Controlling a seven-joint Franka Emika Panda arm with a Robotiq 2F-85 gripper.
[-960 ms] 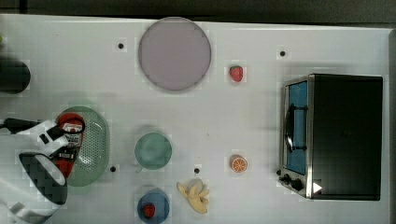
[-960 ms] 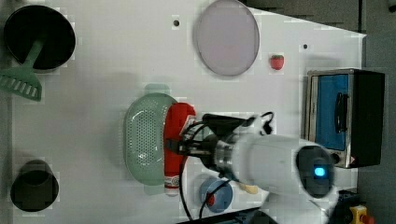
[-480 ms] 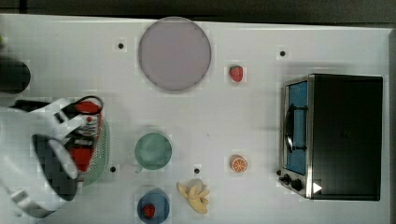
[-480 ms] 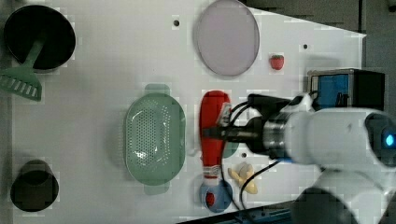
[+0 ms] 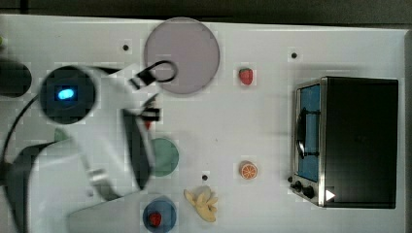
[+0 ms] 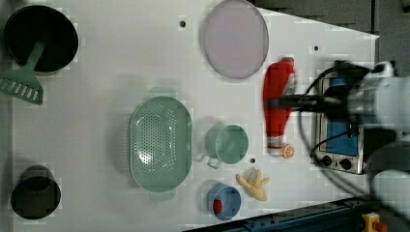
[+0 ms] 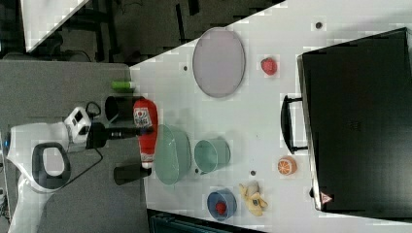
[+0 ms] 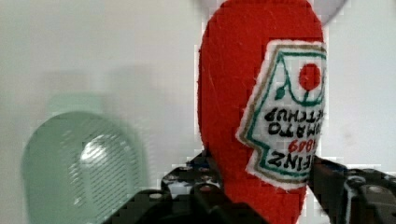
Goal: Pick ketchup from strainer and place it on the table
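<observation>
Going by the left view from its left side: a black bowl (image 6: 41, 31) sits in the corner with a green slotted scoop (image 6: 21, 82) leaning out of it, and a dark cup (image 6: 35, 192) stands nearer the lower edge. Next comes the strainer (image 6: 161, 143), resting on the white surface (image 6: 106, 58) with nothing in it. Just beside it, toward the left view's right, is a green mug (image 6: 231, 143), and below that a blue bowl (image 6: 224, 201) with a small red item inside. A grey plate (image 6: 235, 38) lies toward the far edge. A peeled banana (image 6: 254, 183) lies beside the blue bowl.

Further toward the left view's right is the ketchup (image 6: 279, 106), held lengthwise with its white cap end close to an orange slice (image 6: 288, 151). The end effector (image 6: 283, 102) is closed on the ketchup's middle, with the arm reaching in from the left view's right. In the right view the ketchup (image 7: 145, 130) hangs raised above the surface, right beside the strainer's bowl (image 7: 171, 154). In the wrist view the ketchup (image 8: 247, 107) stands between the dark fingers (image 8: 205, 186), its label facing the camera, with the strainer (image 8: 84, 163) below and to one side.

At the left view's far right stands a toaster oven (image 6: 338, 133) with a blue door.
</observation>
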